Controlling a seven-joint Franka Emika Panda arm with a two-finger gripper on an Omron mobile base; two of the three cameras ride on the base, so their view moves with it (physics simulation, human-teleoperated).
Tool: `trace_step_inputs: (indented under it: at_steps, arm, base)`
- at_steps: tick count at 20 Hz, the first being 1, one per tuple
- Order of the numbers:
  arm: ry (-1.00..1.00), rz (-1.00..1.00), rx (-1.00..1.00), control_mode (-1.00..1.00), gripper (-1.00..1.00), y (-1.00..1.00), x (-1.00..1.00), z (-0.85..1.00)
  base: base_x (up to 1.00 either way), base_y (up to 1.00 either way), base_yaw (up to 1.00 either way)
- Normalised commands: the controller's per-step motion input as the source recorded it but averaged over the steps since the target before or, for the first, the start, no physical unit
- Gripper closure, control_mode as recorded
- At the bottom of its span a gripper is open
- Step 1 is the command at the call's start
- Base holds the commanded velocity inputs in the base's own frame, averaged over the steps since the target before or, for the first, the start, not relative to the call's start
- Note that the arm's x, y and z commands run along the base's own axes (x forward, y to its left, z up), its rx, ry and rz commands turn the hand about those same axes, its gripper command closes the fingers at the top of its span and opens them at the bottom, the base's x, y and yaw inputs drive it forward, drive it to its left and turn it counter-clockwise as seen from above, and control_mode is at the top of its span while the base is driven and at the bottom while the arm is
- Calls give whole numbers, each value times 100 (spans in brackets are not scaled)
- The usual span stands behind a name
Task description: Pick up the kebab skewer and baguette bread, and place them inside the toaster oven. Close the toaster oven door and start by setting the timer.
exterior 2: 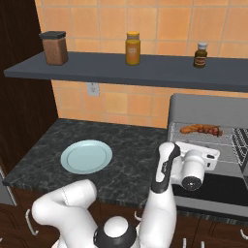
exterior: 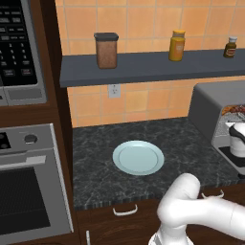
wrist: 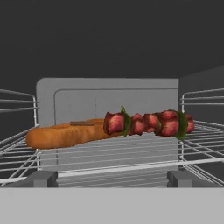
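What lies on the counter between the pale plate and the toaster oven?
Nothing: in the right base view, bare dark counter separates the plate from the toaster oven.

Gripper [exterior 2: 206, 160] open, empty, arm outstretched.

Orange-brown baguette bread [wrist: 65, 134]; red-brown, green-flecked kebab skewer [wrist: 146, 123]; grey toaster oven [exterior 2: 203, 107]; pale blue plate [exterior: 138, 157].

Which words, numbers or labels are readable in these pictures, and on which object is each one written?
No text can be read.
Microwave keypad: rows of white button marks, too small and blurred to read.
Yellow bottle on the shelf: no readable label.
Small dark bottle: pale label, too small to read.
Brown canister: no text visible.
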Motion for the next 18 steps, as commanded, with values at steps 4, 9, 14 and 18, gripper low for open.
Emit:
trace_step_inputs:
  at_steps: [4, 9, 14, 18]
  arm:
    - [0, 0, 0, -100, -100, 0, 21, 0]
    - [0, 0, 0, -100, -100, 0, 1, 0]
    - [0, 0, 0, -100, -100, -5, -39, 1]
    - [0, 0, 0, -100, -100, -9, -44, 7]
  base:
    - [0, 0, 0]
    - [0, 0, 0]
    - [0, 0, 0]
    - [0, 0, 0]
